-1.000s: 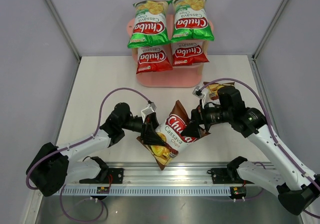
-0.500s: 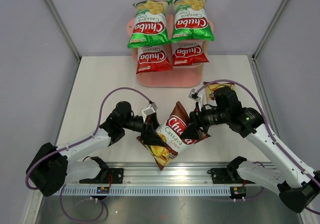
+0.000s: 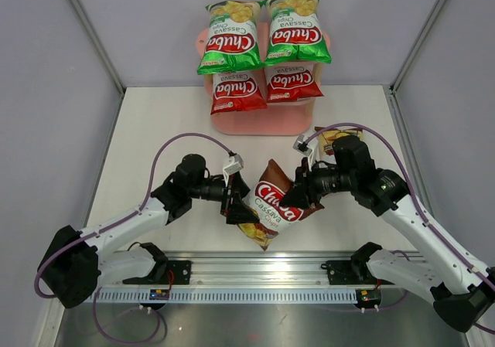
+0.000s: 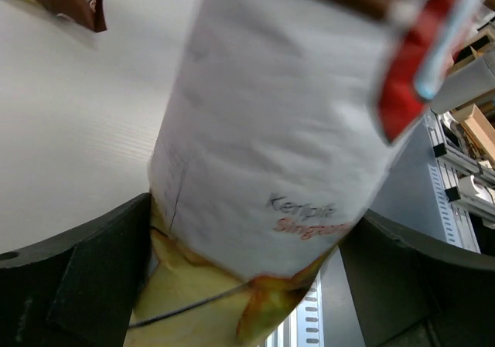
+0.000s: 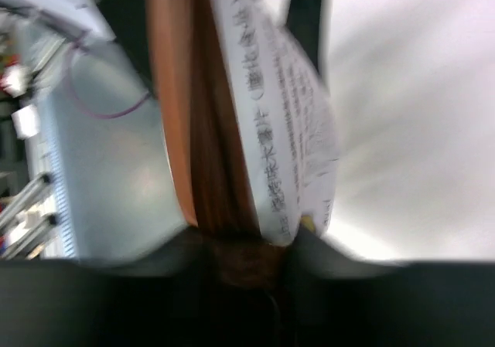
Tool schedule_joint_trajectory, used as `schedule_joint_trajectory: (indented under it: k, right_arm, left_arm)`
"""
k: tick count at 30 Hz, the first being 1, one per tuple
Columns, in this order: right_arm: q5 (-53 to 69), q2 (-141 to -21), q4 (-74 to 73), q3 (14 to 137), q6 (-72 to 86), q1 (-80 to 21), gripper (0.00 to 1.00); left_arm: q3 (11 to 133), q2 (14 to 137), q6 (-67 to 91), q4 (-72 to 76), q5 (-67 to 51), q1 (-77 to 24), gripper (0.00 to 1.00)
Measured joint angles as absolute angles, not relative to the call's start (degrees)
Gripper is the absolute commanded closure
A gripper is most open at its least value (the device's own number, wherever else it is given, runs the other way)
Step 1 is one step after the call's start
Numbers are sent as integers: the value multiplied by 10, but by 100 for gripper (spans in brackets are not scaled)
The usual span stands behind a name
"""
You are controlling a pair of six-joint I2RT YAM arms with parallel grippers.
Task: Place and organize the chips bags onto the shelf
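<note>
The dark brown chips bag (image 3: 271,206) is tilted over the near middle of the table (image 3: 155,130). The right gripper (image 3: 298,200) pinches its upper edge. The left gripper (image 3: 241,208) stands spread wide around its lower end, not clamping. The pink shelf (image 3: 259,123) stands well behind.

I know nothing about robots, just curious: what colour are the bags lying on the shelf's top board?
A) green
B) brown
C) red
A: the green bags lie side by side on the top board of the shelf, with the red bags one board lower.
</note>
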State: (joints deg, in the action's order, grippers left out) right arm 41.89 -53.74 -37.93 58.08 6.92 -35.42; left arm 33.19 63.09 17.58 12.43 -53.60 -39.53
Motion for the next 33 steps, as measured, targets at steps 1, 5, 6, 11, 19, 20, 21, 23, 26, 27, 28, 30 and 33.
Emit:
schedule_joint_trajectory:
  k: [1,5,6,11,19,20,21,23,26,27,28,30,33]
  right_arm:
    - [406,-537,-375,580,68,-355,100]
    - [360,-542,-373,577,67,-356,100]
    - [354,-544,-371,577,68,-356,100]
    - [325,-562,-359,577,82,-356,100]
    - [271,-569,-341,577,125,-344,100]
    - [263,-569,-340,577,133,-342,100]
    - [257,-569,-337,576,144,-339,100]
    - [248,-569,-321,571,170,-335,100]
    - [227,-569,-272,548,222,-332,100]
    - [216,-569,-254,538,243,-331,100]
    - [205,-568,-234,524,264,-330,100]
    - [185,-568,-197,497,309,-330,100]
    - [143,-560,-128,439,378,-329,100]
  left_arm:
    - [332,630,175,120,-528,-395,1]
    - [334,610,173,91,-498,-393,1]
    - [334,605,170,86,-488,-393,1]
    - [336,587,161,51,-437,-388,1]
    - [372,560,168,-48,-284,-373,1]
    - [380,557,171,-67,-253,-370,1]
    - [389,554,175,-87,-221,-368,1]
    - [405,539,188,-128,-149,-365,1]
    - [423,498,204,-186,-53,-363,1]
    - [430,484,208,-204,-27,-363,1]
    - [438,472,210,-221,-5,-363,1]
    - [458,454,212,-252,27,-363,1]
    - [488,430,212,-301,68,-363,1]
